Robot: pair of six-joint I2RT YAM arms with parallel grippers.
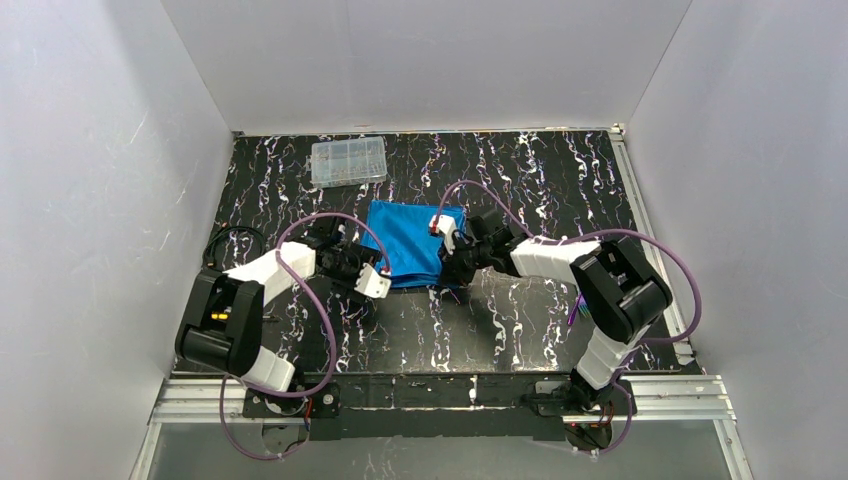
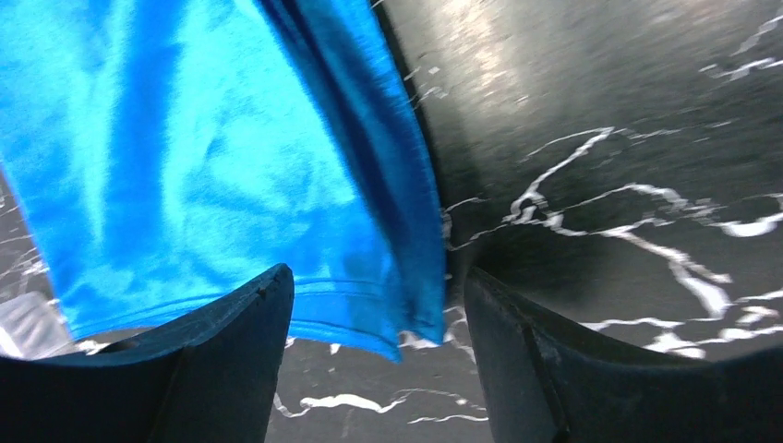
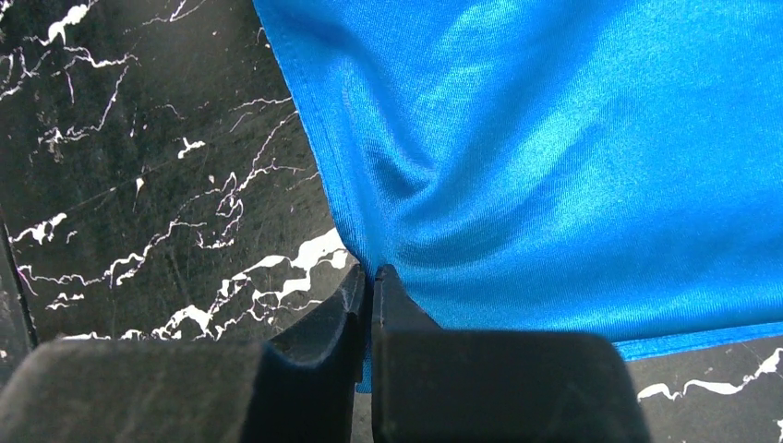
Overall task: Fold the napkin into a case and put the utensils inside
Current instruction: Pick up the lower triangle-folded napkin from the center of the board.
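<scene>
Napkin [image 3: 572, 157] hem hidden inside pinching right gripper [image 3: 370, 281], left gripper [image 2: 377, 277] jaws apart

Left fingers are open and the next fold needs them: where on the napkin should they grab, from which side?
Likely the napkin corner between the fingers of the left gripper. Come low from the left, one finger under the hem; the right gripper pinches the opposite edge.

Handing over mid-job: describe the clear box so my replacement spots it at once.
Start at the black marbled table and find the bright blue napkin at its middle. Look beyond the napkin toward the back wall, slightly left: the clear box lies there alone. It is a flat rectangle, the only see-through thing on the table.
</scene>
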